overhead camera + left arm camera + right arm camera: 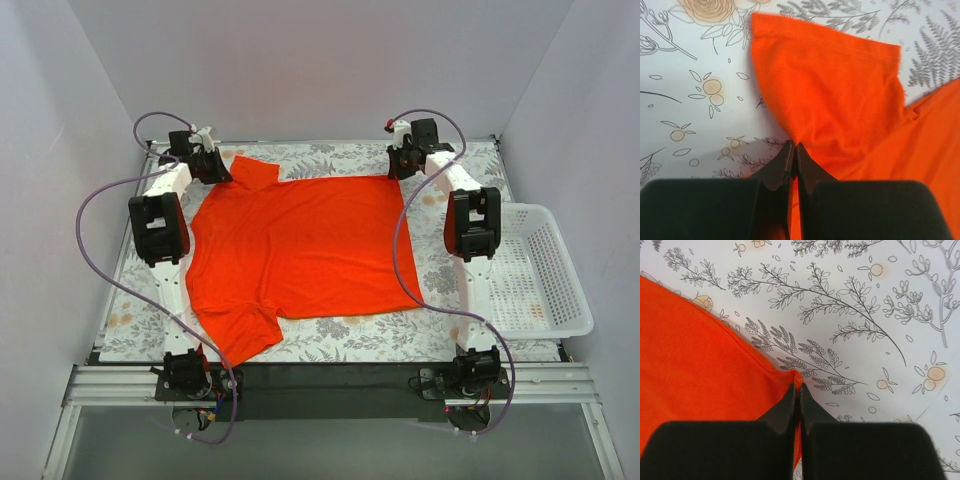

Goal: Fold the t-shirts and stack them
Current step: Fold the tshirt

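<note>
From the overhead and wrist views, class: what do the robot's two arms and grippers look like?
The left arm and right arm match: white links, boxy black joint housings, black bases. A pale purple cable loops loosely alongside each. The left gripper and right gripper have matte black fingers tapering to wedge tips. No markings are legible.

High rear overview; close downward wrist views of t-shirt (300, 245) edges.

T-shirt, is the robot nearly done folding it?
Not nearly. The t-shirt lies spread mostly flat on the floral mat. The left end effector and right end effector each pinch its far edge. No fold shows yet, and nothing is stacked.
</note>
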You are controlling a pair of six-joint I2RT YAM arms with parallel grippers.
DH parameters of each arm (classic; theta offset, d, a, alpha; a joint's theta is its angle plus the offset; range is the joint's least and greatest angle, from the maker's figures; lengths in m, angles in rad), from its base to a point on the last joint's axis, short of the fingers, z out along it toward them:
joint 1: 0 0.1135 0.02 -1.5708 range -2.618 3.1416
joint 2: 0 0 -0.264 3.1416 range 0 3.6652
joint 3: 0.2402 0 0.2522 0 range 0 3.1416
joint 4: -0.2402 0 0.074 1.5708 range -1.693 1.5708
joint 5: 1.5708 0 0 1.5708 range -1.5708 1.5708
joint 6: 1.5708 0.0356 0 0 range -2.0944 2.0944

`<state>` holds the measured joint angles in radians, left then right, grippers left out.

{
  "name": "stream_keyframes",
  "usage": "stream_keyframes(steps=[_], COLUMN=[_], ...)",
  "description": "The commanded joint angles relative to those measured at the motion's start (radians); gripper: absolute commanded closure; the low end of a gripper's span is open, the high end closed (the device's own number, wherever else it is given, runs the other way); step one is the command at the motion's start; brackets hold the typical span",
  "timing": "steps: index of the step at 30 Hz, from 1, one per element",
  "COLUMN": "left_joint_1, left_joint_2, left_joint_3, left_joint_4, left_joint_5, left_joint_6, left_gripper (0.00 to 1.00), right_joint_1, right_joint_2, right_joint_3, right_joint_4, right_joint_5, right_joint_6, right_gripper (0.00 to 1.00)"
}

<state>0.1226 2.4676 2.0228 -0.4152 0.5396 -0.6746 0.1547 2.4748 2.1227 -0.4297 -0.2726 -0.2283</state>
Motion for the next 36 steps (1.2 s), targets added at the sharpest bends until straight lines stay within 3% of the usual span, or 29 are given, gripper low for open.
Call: stream_keyframes(steps=[1,22,36], left_joint_1=[0.014,0.058,0.057], left_joint_2=[-0.196,-0.568,-0.749], left_joint_3=[-0.065,-0.544,-0.860], left_joint_4=[0.131,0.194,0.168], left_joint_5=[0.026,0.115,0.057], left_joint_6=[0.041,0.167,0.164], left_gripper=[1.00,1.00,1.00], right_joint_1=[-0.010,-0.044,-0.049], right_joint_2=[-0.137,-0.335,-0.378], right_joint_3=[-0.030,-0.309,-0.392], right_joint_4=[0.074,0.075,0.039], right_joint_5=[-0.062,-0.128,-0.157], right_joint_6=[-0.012,-0.085,-0.132], right_gripper=[0.99,0.99,0.99])
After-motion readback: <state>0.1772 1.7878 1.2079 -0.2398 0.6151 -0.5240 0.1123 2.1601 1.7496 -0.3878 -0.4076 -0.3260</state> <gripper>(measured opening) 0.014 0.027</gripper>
